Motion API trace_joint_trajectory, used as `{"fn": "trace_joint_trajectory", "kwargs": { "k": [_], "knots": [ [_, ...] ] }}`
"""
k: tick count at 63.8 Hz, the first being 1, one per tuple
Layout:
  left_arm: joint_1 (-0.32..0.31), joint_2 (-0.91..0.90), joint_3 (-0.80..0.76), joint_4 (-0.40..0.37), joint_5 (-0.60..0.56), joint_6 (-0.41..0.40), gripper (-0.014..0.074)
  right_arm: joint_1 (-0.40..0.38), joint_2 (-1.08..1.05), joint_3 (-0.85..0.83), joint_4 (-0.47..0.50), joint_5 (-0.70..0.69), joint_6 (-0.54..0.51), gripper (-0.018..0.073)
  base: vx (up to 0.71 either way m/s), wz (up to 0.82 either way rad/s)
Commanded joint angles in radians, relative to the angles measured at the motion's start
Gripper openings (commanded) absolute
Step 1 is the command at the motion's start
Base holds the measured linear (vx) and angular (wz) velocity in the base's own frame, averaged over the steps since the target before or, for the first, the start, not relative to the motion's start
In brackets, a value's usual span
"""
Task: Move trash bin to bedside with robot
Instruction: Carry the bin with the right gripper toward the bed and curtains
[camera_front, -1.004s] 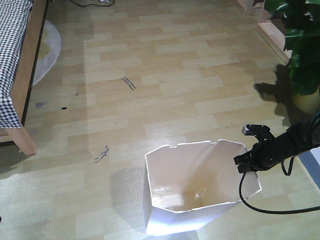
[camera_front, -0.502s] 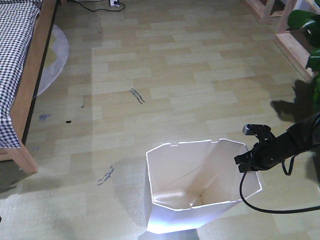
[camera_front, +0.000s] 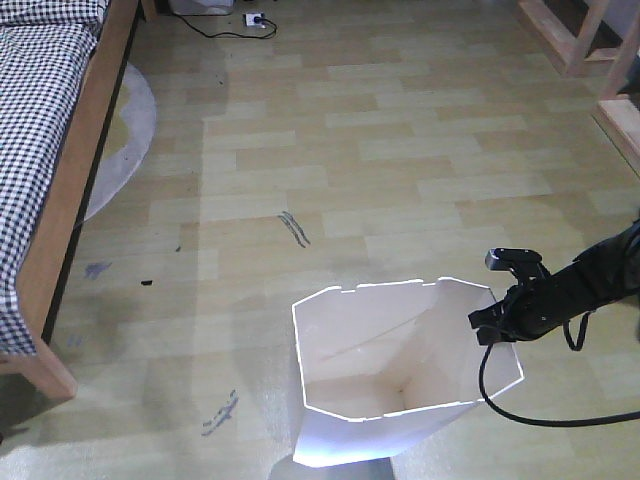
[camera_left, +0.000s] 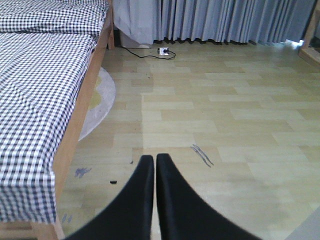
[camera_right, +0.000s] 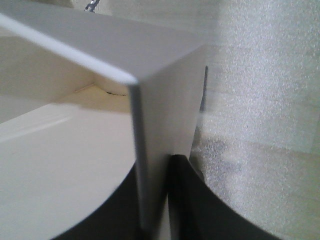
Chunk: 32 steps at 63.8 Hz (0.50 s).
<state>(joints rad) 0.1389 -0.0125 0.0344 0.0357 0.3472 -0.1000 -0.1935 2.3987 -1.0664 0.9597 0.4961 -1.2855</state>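
Bin (camera_front: 360, 330) stood well apart from the bed (camera_front: 40, 150), right gripper (camera_right: 157, 170) pinching its wall at the rim; left gripper (camera_left: 154, 167) clenched on nothing. Most of the haul, I reckoned, remained.

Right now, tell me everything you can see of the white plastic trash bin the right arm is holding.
The white, thin-walled plastic trash bin stands upright, open-topped, with an angular many-sided rim and walls tapering downward. Its inside is cream and looks empty. The right gripper pinches the rim's right corner, one finger inside and one outside the wall. The bin sits over the pale wood-look floor, well apart from the checked-bedding bed at far left.
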Motion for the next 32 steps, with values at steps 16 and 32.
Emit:
{"fn": "trace_joint_trajectory", "kwargs": {
  "k": [16,32],
  "knots": [
    [-0.003,-0.014,0.003,-0.002,-0.066,-0.004,-0.0006,-0.004,-0.077,-0.015,0.062,0.155,0.008,-0.0005,0.40,0.09],
    [-0.003,-0.014,0.003,-0.002,-0.066,-0.004,-0.0006,-0.004,-0.077,-0.015,0.062,0.155,0.008,-0.0005,0.38,0.09]
  ]
}}
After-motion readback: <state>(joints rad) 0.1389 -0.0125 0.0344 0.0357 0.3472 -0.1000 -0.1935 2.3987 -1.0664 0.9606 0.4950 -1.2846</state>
